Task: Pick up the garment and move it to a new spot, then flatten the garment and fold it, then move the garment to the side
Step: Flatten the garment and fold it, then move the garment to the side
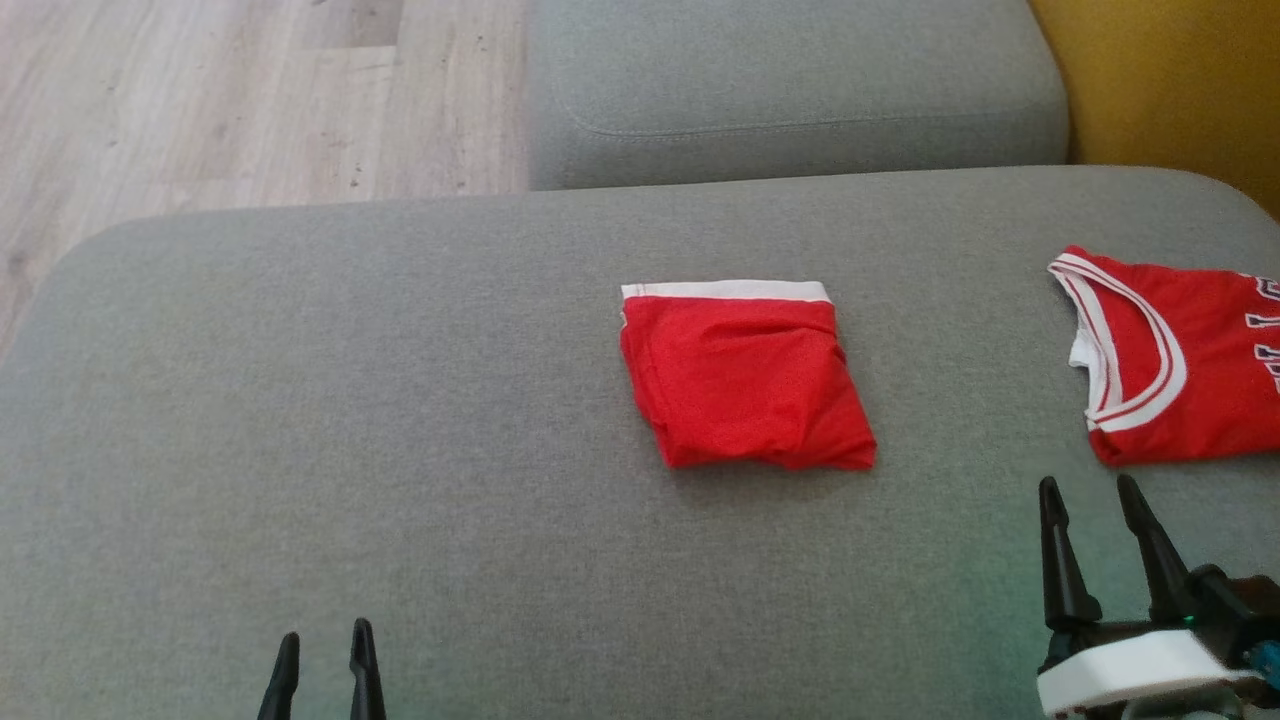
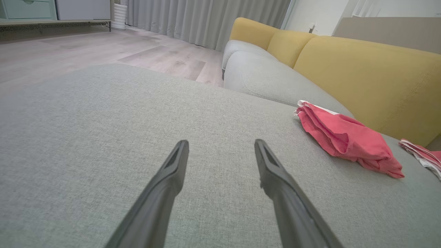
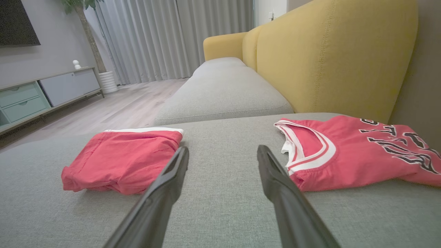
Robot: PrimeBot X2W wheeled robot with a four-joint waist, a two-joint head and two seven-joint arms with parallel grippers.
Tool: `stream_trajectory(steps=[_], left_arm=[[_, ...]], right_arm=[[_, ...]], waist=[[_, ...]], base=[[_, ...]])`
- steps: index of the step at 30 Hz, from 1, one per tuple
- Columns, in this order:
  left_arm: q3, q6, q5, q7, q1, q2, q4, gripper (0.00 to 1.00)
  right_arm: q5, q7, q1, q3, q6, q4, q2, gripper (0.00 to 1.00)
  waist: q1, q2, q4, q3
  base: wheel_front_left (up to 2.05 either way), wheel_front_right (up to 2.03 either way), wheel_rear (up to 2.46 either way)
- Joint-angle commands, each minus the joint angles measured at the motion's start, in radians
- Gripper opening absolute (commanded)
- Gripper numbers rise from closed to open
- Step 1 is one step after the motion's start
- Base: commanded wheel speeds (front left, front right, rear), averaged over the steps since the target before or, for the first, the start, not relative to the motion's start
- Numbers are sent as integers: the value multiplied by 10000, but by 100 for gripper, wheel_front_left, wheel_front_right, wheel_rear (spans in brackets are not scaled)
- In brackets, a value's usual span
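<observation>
Both empty and wide open: our left end effector (image 1: 325,632), right end effector (image 1: 1088,482). Folded shorts (image 1: 745,385) lie at the right one's 10 o'clock. Fold looks done, so we'd grab and shift them aside next.

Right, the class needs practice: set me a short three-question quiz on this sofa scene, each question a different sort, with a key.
1. True or false: the right tool is gripping the folded shorts.
2. What lies to the robot's right of the shorts? A towel; B jersey; C sock.
3. Fill in: both garments rest on the grey ____.
Key: 1 false, the tool is open and apart from them; 2 B; 3 sofa.
</observation>
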Motion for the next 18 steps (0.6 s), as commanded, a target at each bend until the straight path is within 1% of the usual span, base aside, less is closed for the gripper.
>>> stream_trajectory(steps=[1, 7, 13, 16, 18], left_arm=[[290, -49, 61, -67, -265, -18, -240, 100], [284, -60, 20, -67, -251, -18, -256, 100], [279, -31, 4, -67, -181, -18, -314, 100], [250, -1, -21, -67, -163, -18, -366, 100], [230, 18, -46, -67, -172, -18, -401, 100]], right_arm=[[31, -118, -483, 226, 67, -258, -145, 100], [97, -120, -470, 255, 67, -225, -187, 100], [110, -121, -473, 371, 67, -204, -184, 100], [348, -107, -574, 479, 67, -215, -160, 100], [733, 80, -852, 682, 67, -391, -149, 100]], waist=[[0, 0, 101, -33], [0, 0, 283, -92], [0, 0, 308, -115], [0, 0, 305, -74], [0, 0, 288, -15]], base=[[0, 0, 0], [0, 0, 0], [0, 0, 0], [0, 0, 0], [0, 0, 0]])
